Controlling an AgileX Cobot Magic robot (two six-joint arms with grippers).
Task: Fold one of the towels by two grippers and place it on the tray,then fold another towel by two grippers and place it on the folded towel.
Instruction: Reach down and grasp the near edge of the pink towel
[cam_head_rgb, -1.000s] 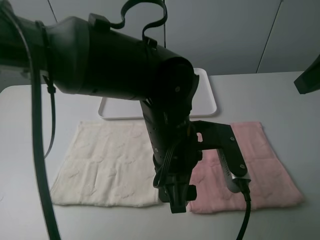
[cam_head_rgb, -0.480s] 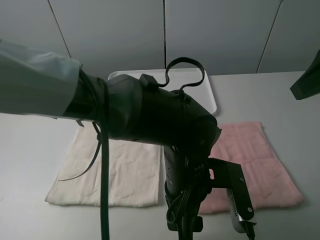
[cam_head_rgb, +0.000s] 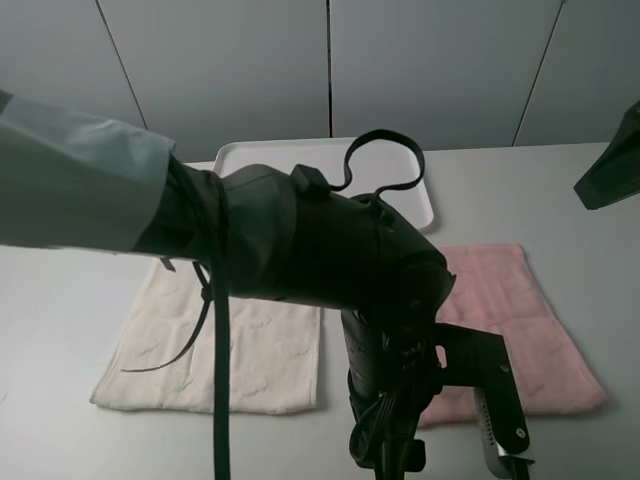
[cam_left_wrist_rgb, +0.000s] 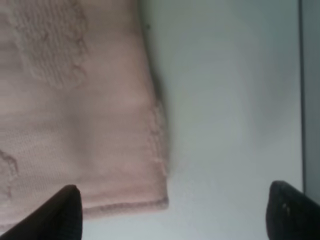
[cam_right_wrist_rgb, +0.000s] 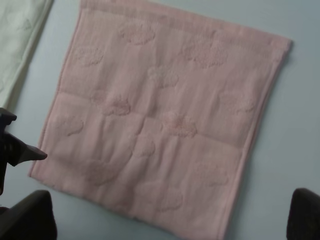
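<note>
The left gripper (cam_left_wrist_rgb: 175, 214) hangs low with its two fingers spread wide and nothing between them. Right under it is a corner of the pink towel (cam_left_wrist_rgb: 75, 100). One finger is over the cloth and the other is over the bare table (cam_left_wrist_rgb: 235, 100), so I think it is lined up to pinch that corner. The right gripper (cam_right_wrist_rgb: 167, 220) is wide open too and holds nothing. It hangs higher up, so the whole pink towel shows below it, flat and not folded, which makes the corners easy to grab. The cream towel (cam_head_rgb: 230, 340) lies just beside the pink one, off to one side of both grippers. The white tray (cam_head_rgb: 260, 155) waits beyond the towels, away from both grippers.
</note>
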